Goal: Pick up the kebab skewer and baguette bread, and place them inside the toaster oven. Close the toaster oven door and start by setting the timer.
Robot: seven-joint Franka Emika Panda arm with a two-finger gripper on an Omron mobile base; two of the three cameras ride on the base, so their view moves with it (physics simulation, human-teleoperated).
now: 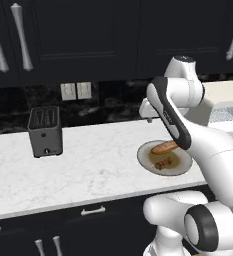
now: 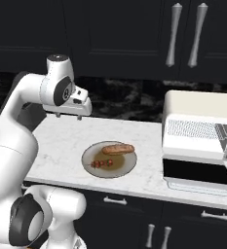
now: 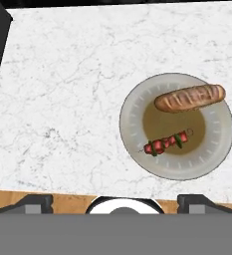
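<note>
A grey plate [image 3: 217, 149] on the white marble counter carries both foods. The baguette bread [image 3: 189, 98] lies across the plate's far side, and the kebab skewer [image 3: 166, 143], with red and green pieces, lies nearer the middle. Both also appear in the right base view: baguette bread [image 2: 118, 149], kebab skewer [image 2: 101, 164]. My gripper [image 2: 68, 116] hovers well above the counter, up and left of the plate, pointing down. Its fingertips [image 3: 35, 203] stand wide apart with nothing between them, so it is open. The toaster oven [image 2: 198, 104] sits at the right, and its door [image 2: 198, 172] is folded down open, showing the wire rack.
A black slot toaster [image 1: 45, 131] stands at the left of the counter. Dark wall cabinets hang above and dark drawers [image 2: 116, 200] run below the counter edge. Bare marble lies between the slot toaster and the plate [image 1: 143, 152].
</note>
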